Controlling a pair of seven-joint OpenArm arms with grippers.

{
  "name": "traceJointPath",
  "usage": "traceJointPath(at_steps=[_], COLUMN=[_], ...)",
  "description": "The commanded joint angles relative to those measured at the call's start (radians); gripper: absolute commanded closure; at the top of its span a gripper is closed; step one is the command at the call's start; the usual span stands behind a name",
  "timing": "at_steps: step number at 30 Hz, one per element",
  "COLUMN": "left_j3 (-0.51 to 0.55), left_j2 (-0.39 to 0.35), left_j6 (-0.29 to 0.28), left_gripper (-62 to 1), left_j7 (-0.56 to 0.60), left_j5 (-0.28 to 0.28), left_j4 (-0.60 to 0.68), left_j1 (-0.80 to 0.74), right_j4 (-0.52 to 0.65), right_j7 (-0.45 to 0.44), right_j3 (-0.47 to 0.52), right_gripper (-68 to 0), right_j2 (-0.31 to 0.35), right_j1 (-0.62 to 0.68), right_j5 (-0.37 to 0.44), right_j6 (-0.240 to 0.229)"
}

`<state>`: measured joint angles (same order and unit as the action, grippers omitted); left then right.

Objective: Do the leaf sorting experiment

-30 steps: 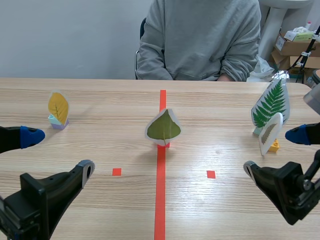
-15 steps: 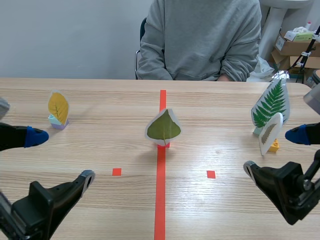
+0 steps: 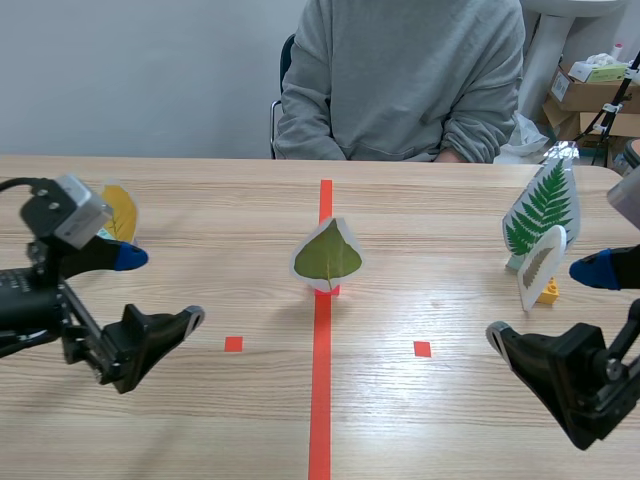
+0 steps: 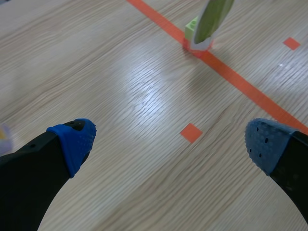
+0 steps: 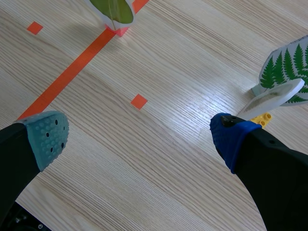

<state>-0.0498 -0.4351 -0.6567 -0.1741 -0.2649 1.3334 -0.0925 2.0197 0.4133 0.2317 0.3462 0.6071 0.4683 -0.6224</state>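
Left wrist view shows the left pincer (image 4: 171, 142) spread wide and empty, its two dotted pads well apart above the light wooden desk (image 4: 120, 72), with a small orange-red tape square (image 4: 191, 133) on the wood below the gap. Ahead of it, the laminated green leaf card on a red base (image 4: 211, 17) stands upright on the long orange-red tape line (image 4: 240, 82).

In the scene view this card is at the middle of the desk, and the left pincer hangs between it and the desk's left edge. Beyond the left arm, near that edge, a laminated yellow leaf card on a pale lilac block (image 3: 122, 212) stands partly hidden by the arm.

The right pincer (image 3: 541, 304) is also wide and empty, well above the near right part of the desk. Just beside its blue-padded finger stands a small pale leaf card on a yellow block (image 3: 540, 265). A tall laminated green fern card (image 3: 541, 208) stands right behind that, near the right edge.

A person in a grey sweatshirt (image 3: 400, 80) sits at the far edge.
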Motion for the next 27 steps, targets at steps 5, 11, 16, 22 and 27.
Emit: traceJointPath(at_steps=[5, 11, 16, 22, 27], left_j3=[-0.194, -0.312, -0.381, -0.457, -0.489], left_j2=[0.027, 0.121, 0.201, 0.275, 0.317], left_j6=[0.014, 0.028, 0.059, 0.105, 0.131], left_gripper=[-62.3, -62.3, -62.3, -62.3, -62.3], left_j7=[0.059, 0.103, 0.113, 0.130, 0.130], left_j5=[0.059, 0.128, 0.163, 0.182, 0.184], left_j4=[-0.176, -0.372, -0.491, -0.595, -0.631], left_j1=[0.230, 0.405, 0.496, 0.570, 0.600], right_j4=[-0.001, -0.001, -0.001, -0.001, -0.001], right_j7=[-0.011, -0.011, -0.011, -0.012, -0.011], right_j3=[-0.003, -0.003, -0.003, -0.003, -0.003], right_gripper=[-60.6, -60.6, -60.6, -60.6, -60.6], right_j2=[0.013, 0.013, 0.013, 0.013, 0.013], right_j1=[-0.011, -0.011, -0.011, -0.011, -0.011], right_j5=[0.007, 0.006, 0.006, 0.006, 0.006], right_j6=[0.001, 0.002, 0.002, 0.005, 0.005])
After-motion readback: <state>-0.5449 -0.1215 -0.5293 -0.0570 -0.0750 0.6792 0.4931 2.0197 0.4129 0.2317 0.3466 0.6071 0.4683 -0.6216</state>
